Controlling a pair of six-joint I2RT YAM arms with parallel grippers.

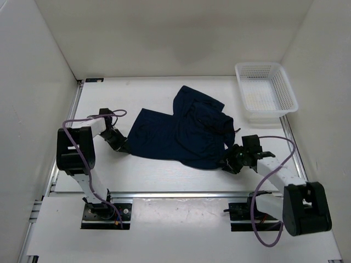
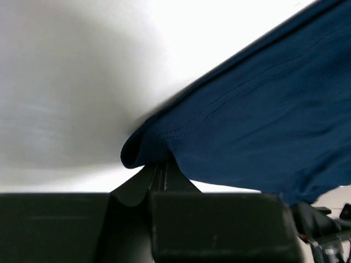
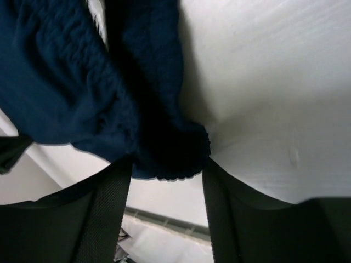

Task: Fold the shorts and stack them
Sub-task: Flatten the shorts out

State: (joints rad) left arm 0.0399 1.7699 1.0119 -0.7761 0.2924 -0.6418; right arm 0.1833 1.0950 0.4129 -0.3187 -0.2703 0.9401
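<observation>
- The shorts point(image 1: 181, 134) are spread left of the basket point(image 1: 286, 82).
- The edge farthest from the basket is pinched by the closed left gripper point(image 2: 159, 164).
- Fabric is straddled by the half-parted right gripper point(image 3: 167, 170); whether it is clamped cannot be told.

basket point(image 1: 266, 94): white plastic mesh, far right corner | table point(image 1: 153, 170): white surface | enclosure walls: white

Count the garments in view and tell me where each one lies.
1. The shorts lie rumpled in the middle of the table, left of the white basket. No second garment shows, though the folds could hide one.
</observation>
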